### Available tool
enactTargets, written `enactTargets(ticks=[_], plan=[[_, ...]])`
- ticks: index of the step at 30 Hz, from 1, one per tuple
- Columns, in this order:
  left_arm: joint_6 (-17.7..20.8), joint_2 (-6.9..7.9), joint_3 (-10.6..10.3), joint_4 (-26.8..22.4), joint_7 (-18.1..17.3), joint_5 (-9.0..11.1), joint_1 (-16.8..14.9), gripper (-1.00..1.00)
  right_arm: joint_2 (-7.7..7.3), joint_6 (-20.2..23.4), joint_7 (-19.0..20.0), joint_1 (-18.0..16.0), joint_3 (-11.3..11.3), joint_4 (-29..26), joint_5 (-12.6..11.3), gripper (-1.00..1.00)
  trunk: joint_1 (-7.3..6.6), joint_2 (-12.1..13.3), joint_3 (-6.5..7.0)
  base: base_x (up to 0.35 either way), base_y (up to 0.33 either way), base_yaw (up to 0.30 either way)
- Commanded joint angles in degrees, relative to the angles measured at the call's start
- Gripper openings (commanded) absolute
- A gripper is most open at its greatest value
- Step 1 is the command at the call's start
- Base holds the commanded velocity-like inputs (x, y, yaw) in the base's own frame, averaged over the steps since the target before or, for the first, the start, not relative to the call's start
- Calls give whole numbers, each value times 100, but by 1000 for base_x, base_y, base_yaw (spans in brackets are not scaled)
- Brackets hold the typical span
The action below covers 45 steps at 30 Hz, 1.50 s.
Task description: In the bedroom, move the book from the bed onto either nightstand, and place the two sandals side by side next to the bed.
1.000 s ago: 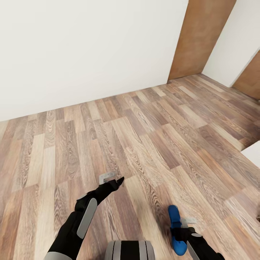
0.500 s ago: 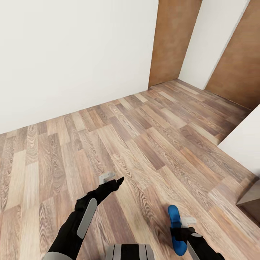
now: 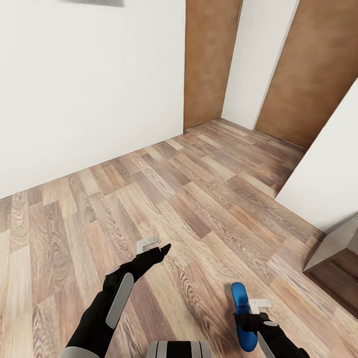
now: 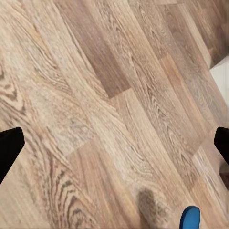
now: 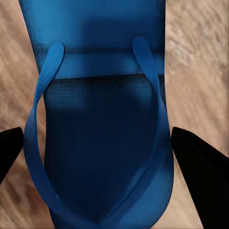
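1 blue sandal is carried low over the plank floor, clamped in the right hand. The left hand is spread wide, empty. The carry is best kept level until the bed is reached.

The light around me is even and fairly bright, with no clear source; the wall looks flat white, without glare. Shadows are faint: a soft dark smudge lies on the floor in my left wrist view. My head view is sharp in the middle, though straight lines lean outward toward its edges. My right wrist view is the softest: the sandal sits very close, its upper part shaded and hazy, and the planks beside it are smeared.
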Motion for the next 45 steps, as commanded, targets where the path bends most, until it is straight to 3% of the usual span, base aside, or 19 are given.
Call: enactTargets(ticks=[1,12,22,24,29,32,33,35,38,40,45], plan=[[33,-2,7,-5,-6,27,-1,100,1,34,1,1,-6,-10,2,-100,-3,0,19,0,0,-33],[33,-2,3,1,-6,27,-1,100,2,34,1,1,1,-23,2,-100,-32,15,262,0,0,-1],[49,32,25,383,23,-33,-1,100,0,31,12,1,-18,-11,-27,-100,-57,28,484,0,0,0],[46,116,27,538,26,-38,3,100,0,29,23,1,-22,19,-40,-100,-63,31,528,0,0,0],[-49,586,32,1238,-6,-48,31,100,-5,27,55,1,-41,76,-81,-100,-76,37,639,0,0,0],[-655,1014,30,1914,-280,-39,53,100,-1,26,60,1,-49,152,-91,-100,-83,41,705,0,0,0],[-812,1085,30,2092,-378,-40,54,100,-2,24,61,1,-49,184,-92,-100,-86,43,727,0,0,0],[-1545,1295,35,2899,-900,-46,58,100,-3,-42,62,1,-51,348,-88,-100,-91,45,772,0,0,0],[-2410,1407,45,3733,-1557,-50,59,100,-6,-266,62,1,-51,545,-92,-100,-99,49,838,0,0,0],[-2733,1431,46,3980,-1757,-51,60,100,-6,-394,62,1,-52,650,-93,-100,-104,52,883,0,0,0],[-3039,1457,36,4235,-1930,-53,60,100,-5,-526,62,1,-52,792,-87,-100,-117,59,993,0,0,0]])
